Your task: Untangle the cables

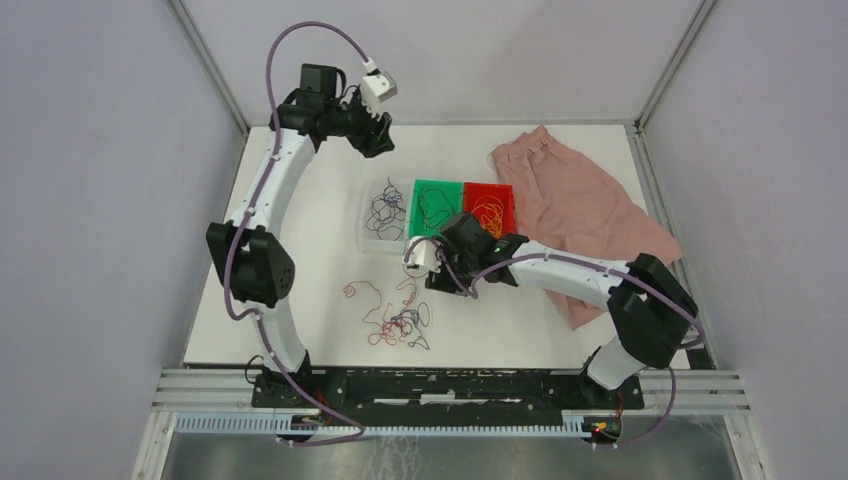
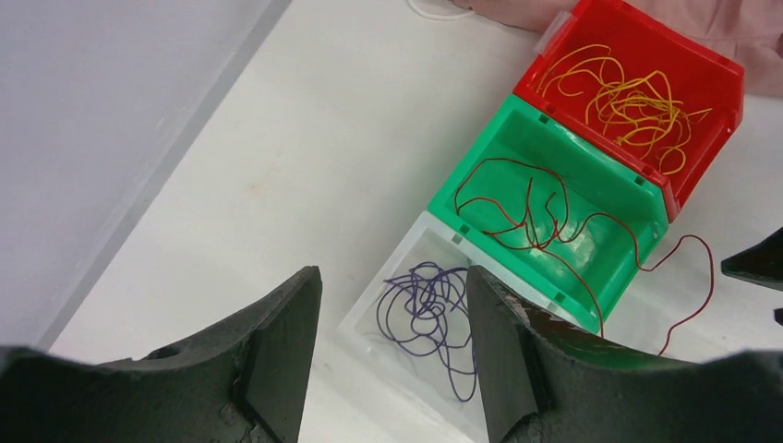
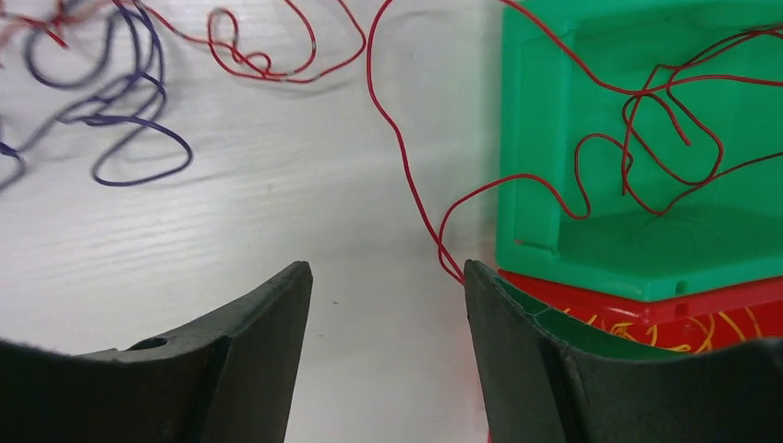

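Tangle of red and dark purple cables lies loose on the white tabletop, lower centre of the top view. Three bins sit side by side mid-frame, touching. The clear bin is on the left with dark purple strands coiled inside. The green bin is in the middle with red strands, and the red bin is on the right with orange-yellow strands. One red strand runs over the green bin's wall and out onto the tabletop, seen lower right in the left wrist view and centre in the right wrist view. Up at top left of the top view the left fingers hang above the tabletop, spread apart with nothing between them; the clear bin shows through the gap. Just below the green and red bins the right fingers hover, also spread, gripping nothing. The trailing red strand passes right beside one fingertip; cannot tell if it touches. Pink cloth lies crumpled at the right of the tabletop, partly covered by the right arm.
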Available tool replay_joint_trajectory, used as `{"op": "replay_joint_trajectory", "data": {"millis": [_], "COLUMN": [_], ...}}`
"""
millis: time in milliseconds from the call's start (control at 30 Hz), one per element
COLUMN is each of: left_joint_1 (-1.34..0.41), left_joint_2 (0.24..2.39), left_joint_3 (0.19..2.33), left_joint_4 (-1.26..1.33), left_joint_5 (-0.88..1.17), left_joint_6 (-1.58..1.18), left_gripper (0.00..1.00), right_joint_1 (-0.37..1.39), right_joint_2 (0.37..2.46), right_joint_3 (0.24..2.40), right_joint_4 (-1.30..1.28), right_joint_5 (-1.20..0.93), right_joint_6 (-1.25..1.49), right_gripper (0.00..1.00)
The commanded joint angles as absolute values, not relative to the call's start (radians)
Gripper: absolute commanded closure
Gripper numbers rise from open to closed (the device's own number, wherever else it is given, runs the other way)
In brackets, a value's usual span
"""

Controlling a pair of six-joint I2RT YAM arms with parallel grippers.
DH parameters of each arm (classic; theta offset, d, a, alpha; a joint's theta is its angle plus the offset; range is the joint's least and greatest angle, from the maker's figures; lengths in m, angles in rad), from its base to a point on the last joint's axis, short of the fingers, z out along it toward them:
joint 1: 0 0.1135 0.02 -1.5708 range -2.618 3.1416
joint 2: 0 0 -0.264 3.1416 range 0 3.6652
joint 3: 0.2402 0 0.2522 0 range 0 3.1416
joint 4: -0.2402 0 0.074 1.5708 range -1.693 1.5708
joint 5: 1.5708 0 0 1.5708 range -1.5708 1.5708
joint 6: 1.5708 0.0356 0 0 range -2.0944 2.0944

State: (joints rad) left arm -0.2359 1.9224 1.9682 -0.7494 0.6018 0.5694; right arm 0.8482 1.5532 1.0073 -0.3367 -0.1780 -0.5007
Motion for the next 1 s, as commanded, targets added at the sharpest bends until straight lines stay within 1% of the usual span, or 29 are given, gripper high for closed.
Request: {"op": "replay_joint_trajectory", "data": {"millis": [0, 67, 233, 333, 400, 500, 600, 800, 967], "left_joint_1": [-0.187, -0.168, -0.141, -0.138, -0.137, -0.138, -0.137, -0.137, -0.137], "left_joint_2": [1.823, 1.803, 1.756, 1.741, 1.735, 1.729, 1.726, 1.706, 1.682], "left_joint_3": [1.958, 1.935, 1.874, 1.851, 1.844, 1.838, 1.836, 1.829, 1.803], "left_joint_4": [-0.752, -0.752, -0.752, -0.751, -0.752, -0.751, -0.748, -0.747, -0.742], "left_joint_5": [0.687, 0.696, 0.715, 0.719, 0.724, 0.729, 0.729, 0.732, 0.739], "left_joint_6": [0.516, 0.51, 0.512, 0.509, 0.504, 0.502, 0.501, 0.505, 0.515], "left_gripper": [0.34, 0.35, 0.35, 0.35, 0.35, 0.36, 0.36, 0.37, 0.38], "right_joint_1": [0.903, 0.917, 0.926, 0.931, 0.932, 0.932, 0.931, 0.877, 0.771], "right_joint_2": [1.635, 1.667, 1.724, 1.756, 1.767, 1.745, 1.706, 1.651, 1.639], "right_joint_3": [1.062, 1.063, 1.082, 1.095, 1.106, 1.109, 1.104, 1.156, 1.218], "right_joint_4": [-0.338, -0.304, -0.269, -0.235, -0.224, -0.201, -0.179, -0.237, -0.285], "right_joint_5": [0.04, 0.097, 0.12, 0.156, 0.167, 0.176, 0.162, 0.114, 0.112], "right_joint_6": [-0.687, -0.719, -0.761, -0.773, -0.767, -0.725, -0.675, -0.484, -0.282], "right_gripper": [0.33, 0.35, 0.38, 0.45, 0.56, 0.79, 0.98, 1.0, 1.0]}}
